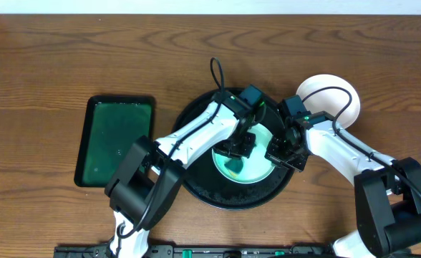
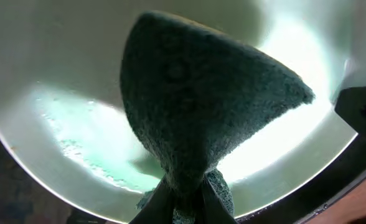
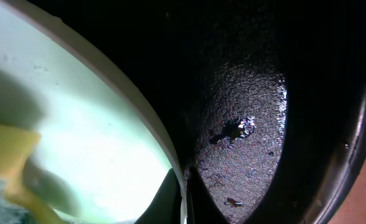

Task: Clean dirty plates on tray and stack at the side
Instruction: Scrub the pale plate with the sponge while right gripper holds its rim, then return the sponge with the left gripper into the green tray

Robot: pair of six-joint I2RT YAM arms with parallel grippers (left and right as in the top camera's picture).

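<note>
Closest to the lens, our green sponge (image 2: 195, 118) is pressing onto the plate (image 2: 65, 143), pinched tight in the left claw (image 2: 185, 202). That plate is sitting mid-way on the black tray (image 3: 245, 143), with teal film smearing its near side. Our right claw (image 3: 183, 200) is clamping the plate's right rim. We are judging the risk: hard scrubbing could be dragging the wet rim out of that thin pinch and sliding the plate. Both arms are reaching in from the near edge, wrists bent down. A second plate (image 1: 332, 87) is lying beyond the tray, far right.
</note>
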